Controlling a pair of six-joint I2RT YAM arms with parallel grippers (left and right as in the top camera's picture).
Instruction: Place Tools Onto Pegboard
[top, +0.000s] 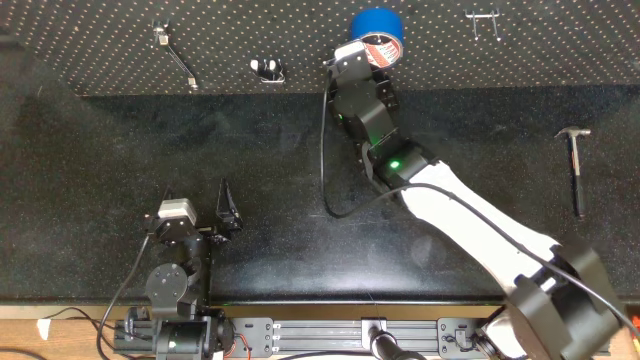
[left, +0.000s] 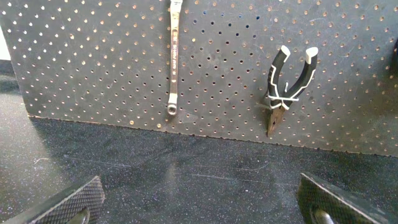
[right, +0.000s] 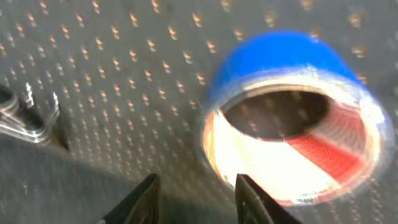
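Hanging against the pegboard (top: 100, 40), the blue tape roll (right: 292, 118) sits just past the right gripper (right: 196, 199), whose fingers are spread and hold nothing. If the roll is barely hooked, I'd guess a brush from them could knock it down. The left gripper (left: 202, 202) rests released, well back from the pegboard.

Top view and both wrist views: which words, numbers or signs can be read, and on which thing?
No text is readable.
Label inside the blue tape roll: red and white, too blurred.
Possible marking on the wrench shank: too small.
On the pliers and the hammer: no print visible.
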